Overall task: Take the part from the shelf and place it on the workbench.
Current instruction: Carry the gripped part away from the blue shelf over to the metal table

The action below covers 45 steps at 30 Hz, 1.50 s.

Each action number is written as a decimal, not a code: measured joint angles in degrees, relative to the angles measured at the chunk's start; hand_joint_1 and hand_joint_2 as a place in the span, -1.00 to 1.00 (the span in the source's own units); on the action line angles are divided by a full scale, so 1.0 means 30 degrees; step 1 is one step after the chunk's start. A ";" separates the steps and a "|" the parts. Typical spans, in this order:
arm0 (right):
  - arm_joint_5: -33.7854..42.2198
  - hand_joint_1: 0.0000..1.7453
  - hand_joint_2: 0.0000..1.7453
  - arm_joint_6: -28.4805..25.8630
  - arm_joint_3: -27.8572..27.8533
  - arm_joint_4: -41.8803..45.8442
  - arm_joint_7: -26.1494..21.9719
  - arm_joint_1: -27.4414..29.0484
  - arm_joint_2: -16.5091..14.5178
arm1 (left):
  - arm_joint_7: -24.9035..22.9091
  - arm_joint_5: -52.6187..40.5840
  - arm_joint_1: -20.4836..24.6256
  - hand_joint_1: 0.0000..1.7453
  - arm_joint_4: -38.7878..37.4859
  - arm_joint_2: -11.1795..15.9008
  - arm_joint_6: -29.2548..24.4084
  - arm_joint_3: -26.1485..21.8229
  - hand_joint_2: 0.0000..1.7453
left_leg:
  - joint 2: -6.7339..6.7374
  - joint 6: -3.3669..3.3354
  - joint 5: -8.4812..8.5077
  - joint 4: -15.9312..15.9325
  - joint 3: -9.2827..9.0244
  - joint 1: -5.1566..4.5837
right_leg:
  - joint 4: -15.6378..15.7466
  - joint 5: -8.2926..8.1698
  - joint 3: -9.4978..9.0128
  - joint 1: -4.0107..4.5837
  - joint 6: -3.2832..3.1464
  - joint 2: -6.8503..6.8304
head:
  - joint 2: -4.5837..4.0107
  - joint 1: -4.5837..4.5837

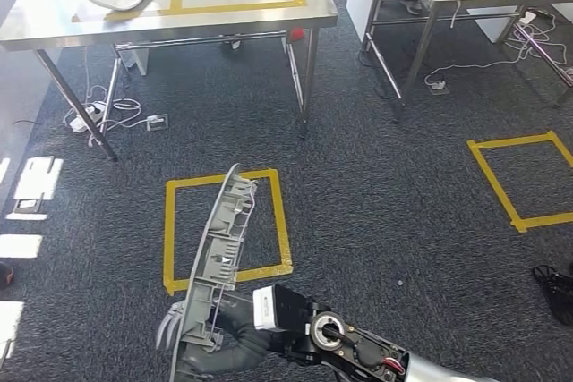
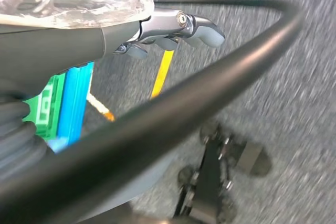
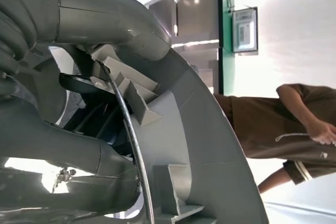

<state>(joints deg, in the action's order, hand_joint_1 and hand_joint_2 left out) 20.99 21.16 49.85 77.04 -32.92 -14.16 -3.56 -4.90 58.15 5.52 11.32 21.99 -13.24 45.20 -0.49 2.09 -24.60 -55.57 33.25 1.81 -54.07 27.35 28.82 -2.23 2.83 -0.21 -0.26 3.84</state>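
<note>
I see a lab: steel benches, yellow floor tape on carpet, loose cables.

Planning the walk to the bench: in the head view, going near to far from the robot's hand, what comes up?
Right hand gripping the grey ribbed part → yellow tape square on the carpet → steel workbench.

Head view high, facing down at carpet floor, wrist views close behind hands, right sharing held part.
</note>
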 joint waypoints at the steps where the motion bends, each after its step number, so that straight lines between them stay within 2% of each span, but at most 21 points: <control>1: 0.0018 1.00 1.00 -0.0149 -0.0016 0.0071 0.0026 0.0034 0.0042 | -0.0025 -0.0038 -0.0002 -1.00 0.0000 0.0044 0.0078 0.0000 1.00 | 0.0000 0.0000 0.0000 0.0008 -0.0012 0.0002 | 0.0000 0.0006 -0.0001 0.0002 0.0010 0.0000 | 0.0000 -0.0013; 14: 0.0319 1.00 1.00 -0.0204 0.0015 0.0279 -0.0013 0.0042 0.0191 | -0.0496 0.0169 -0.0006 -1.00 0.0000 0.0178 0.0053 0.0000 1.00 | 0.0001 -0.0003 -0.0008 0.0067 -0.0081 -0.0017 | 0.0016 0.0004 -0.0045 -0.0013 0.0050 -0.0004 | 0.0000 -0.0057; 18: 0.0441 1.00 1.00 -0.0044 0.0069 0.0281 -0.0002 -0.0093 0.0120 | -0.0592 0.0288 -0.0020 -1.00 0.0004 0.0320 0.0011 0.0000 1.00 | 0.0026 -0.0478 0.0218 0.0869 -0.0578 0.0000 | 0.0143 0.0040 -0.0108 -0.0125 0.0352 -0.0016 | 0.0000 -0.0120; 20: 0.0494 1.00 1.00 0.0091 0.0120 0.0272 -0.0029 -0.0199 0.0104 | -0.0612 0.0370 -0.0013 -1.00 0.0007 0.0235 -0.0013 0.0000 1.00 | 0.0088 -0.0580 0.0416 0.1430 -0.1010 0.0100 | -0.1557 0.0896 0.0725 -0.0074 0.0247 0.0017 | 0.0000 -0.0018; 22: 0.0536 1.00 1.00 0.0213 0.0159 0.0217 -0.0071 -0.0253 0.0106 | -0.0623 0.0414 0.0023 -1.00 0.0007 0.0175 -0.0038 0.0000 1.00 | 0.0087 -0.0567 0.0384 0.1502 -0.1157 0.0087 | -0.4279 0.1892 0.2174 -0.0024 0.0218 0.0030 | 0.0000 0.0082; 23: 0.0554 1.00 1.00 0.0272 0.0173 0.0168 -0.0093 -0.0245 0.0108 | -0.0632 0.0432 0.0033 -1.00 0.0007 0.0129 -0.0058 0.0000 1.00 | 0.0064 -0.0508 0.0331 0.1487 -0.1209 0.0103 | -0.5132 0.1981 0.2709 -0.0028 0.0250 0.0031 | 0.0000 0.0122; 24: 0.0574 1.00 1.00 0.0364 0.0191 0.0100 -0.0131 -0.0240 0.0109 | -0.0654 0.0470 0.0035 -1.00 0.0007 0.0064 -0.0096 -0.0002 1.00 | 0.0021 -0.0406 0.0253 0.1453 -0.1272 0.0154 | -0.5249 0.1671 0.2907 -0.0063 0.0305 0.0029 | 0.0000 0.0164; 26: 0.0597 1.00 1.00 0.0633 0.0260 -0.0045 -0.0248 -0.0275 0.0109 | -0.0727 0.0612 0.0032 -1.00 0.0007 -0.0067 -0.0204 -0.0016 1.00 | -0.0102 -0.0077 0.0007 0.1246 -0.1406 0.0348 | -0.3297 0.0191 0.2220 -0.0220 0.0495 0.0029 | 0.0000 0.0250; 27: 0.0599 1.00 1.00 0.0777 0.0304 -0.0131 -0.0324 -0.0324 0.0106 | -0.0767 0.0694 0.0037 -1.00 0.0000 -0.0011 -0.0278 -0.0040 1.00 | -0.0178 0.0147 -0.0160 0.1063 -0.1405 0.0390 | -0.2108 -0.0319 0.1711 -0.0264 0.0624 0.0099 | 0.0000 0.0361; 28: 0.0596 1.00 1.00 0.0896 0.0340 -0.0208 -0.0395 -0.0386 0.0082 | -0.0802 0.0750 0.0058 -1.00 0.0000 0.0026 -0.0329 -0.0071 1.00 | -0.0244 0.0352 -0.0300 0.0829 -0.1329 0.0407 | -0.1262 -0.0580 0.1307 -0.0302 0.0604 0.0181 | 0.0000 0.0476; 30: 0.0583 1.00 1.00 0.1031 0.0390 -0.0370 -0.0488 -0.0496 0.0008 | -0.0844 0.0809 0.0095 -1.00 -0.0002 0.0167 -0.0417 -0.0146 1.00 | -0.0330 0.0659 -0.0401 0.0594 -0.1152 0.0367 | -0.0909 -0.0399 0.1124 -0.0247 0.0352 0.0337 | 0.0000 0.0476; 32: 0.0577 1.00 1.00 0.1100 0.0408 -0.0493 -0.0510 -0.0564 -0.0074 | -0.0882 0.0842 0.0100 -1.00 0.0005 0.0157 -0.0440 -0.0188 1.00 | -0.0323 0.0814 -0.0396 0.0628 -0.1135 0.0438 | -0.0990 -0.0350 0.1154 -0.0204 -0.0048 0.0334 | 0.0000 0.0190; 34: 0.0594 1.00 1.00 0.1155 0.0415 -0.0588 -0.0521 -0.0689 -0.0153 | -0.0915 0.0874 0.0114 -1.00 0.0007 0.0162 -0.0442 -0.0237 1.00 | -0.0143 0.0835 -0.0869 -0.0251 -0.0702 0.0461 | -0.0950 -0.0308 0.1060 -0.0159 -0.0342 0.0277 | 0.0000 -0.0089; 35: 0.0603 1.00 1.00 0.1173 0.0417 -0.0639 -0.0526 -0.0772 -0.0195 | -0.0922 0.0891 0.0131 -1.00 0.0007 0.0164 -0.0442 -0.0271 1.00 | -0.0045 0.0800 -0.1361 -0.1379 -0.0095 0.0424 | -0.0924 -0.0278 0.1015 -0.0124 -0.0458 0.0231 | 0.0000 -0.0217; 37: 0.0614 1.00 1.00 0.1198 0.0419 -0.0756 -0.0541 -0.0911 -0.0250 | -0.0927 0.0922 0.0143 -1.00 0.0007 0.0168 -0.0459 -0.0328 1.00 | 0.0042 0.0678 -0.2386 -0.4381 0.1658 0.0304 | -0.0920 -0.0194 0.0983 -0.0007 -0.0617 0.0146 | 0.0000 -0.0388; 38: 0.0618 1.00 1.00 0.1213 0.0423 -0.0825 -0.0543 -0.0942 -0.0269 | -0.0927 0.0927 0.0124 -1.00 0.0007 0.0166 -0.0466 -0.0335 1.00 | 0.0042 0.0613 -0.2549 -0.5409 0.2353 0.0260 | -0.0920 -0.0148 0.0949 0.0057 -0.0681 0.0120 | 0.0000 -0.0414; 39: 0.0628 1.00 1.00 0.1229 0.0432 -0.0896 -0.0546 -0.0960 -0.0286 | -0.0927 0.0924 0.0101 -1.00 0.0007 0.0166 -0.0461 -0.0340 1.00 | 0.0041 0.0525 -0.2332 -0.5716 0.2701 0.0228 | -0.0920 -0.0093 0.0891 0.0113 -0.0734 0.0110 | 0.0000 -0.0426; 40: 0.0647 1.00 1.00 0.1244 0.0443 -0.0971 -0.0555 -0.0978 -0.0313 | -0.0920 0.0911 0.0085 -1.00 0.0007 0.0171 -0.0442 -0.0346 1.00 | 0.0041 0.0409 -0.1731 -0.5168 0.2613 0.0194 | -0.0920 -0.0031 0.0804 0.0154 -0.0763 0.0111 | 0.0000 -0.0432; 42: 0.0699 1.00 1.00 0.1260 0.0455 -0.1114 -0.0605 -0.1051 -0.0377 | -0.0860 0.0763 0.0069 -1.00 0.0002 0.0200 -0.0438 -0.0348 1.00 | 0.0051 0.0137 -0.0204 -0.2542 0.1564 0.0089 | -0.0912 0.0123 0.0599 0.0194 -0.0730 0.0131 | 0.0000 -0.0424; 43: 0.0719 1.00 1.00 0.1260 0.0452 -0.1175 -0.0647 -0.1106 -0.0408 | -0.0827 0.0703 0.0060 -1.00 -0.0002 0.0250 -0.0442 -0.0348 1.00 | 0.0053 0.0036 0.0228 -0.1334 0.1039 -0.0002 | -0.0915 0.0199 0.0545 0.0227 -0.0661 0.0161 | 0.0000 -0.0430; 45: 0.0734 1.00 1.00 0.1249 0.0428 -0.1277 -0.0732 -0.1194 -0.0443 | -0.0783 0.0650 0.0041 -1.00 -0.0007 0.0306 -0.0406 -0.0348 1.00 | 0.0054 -0.0080 0.0300 -0.0315 0.0586 -0.0174 | -0.0844 0.0287 0.0513 0.0250 -0.0463 0.0212 | 0.0000 -0.0432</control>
<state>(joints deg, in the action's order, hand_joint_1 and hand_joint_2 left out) 23.20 24.91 51.13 73.21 -35.12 -17.74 -4.89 -7.25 60.10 5.64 11.30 22.91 -14.46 44.16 -0.32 1.85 -23.70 -56.52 35.01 1.29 -56.60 28.21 30.36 -1.48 1.44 0.42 -0.26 2.54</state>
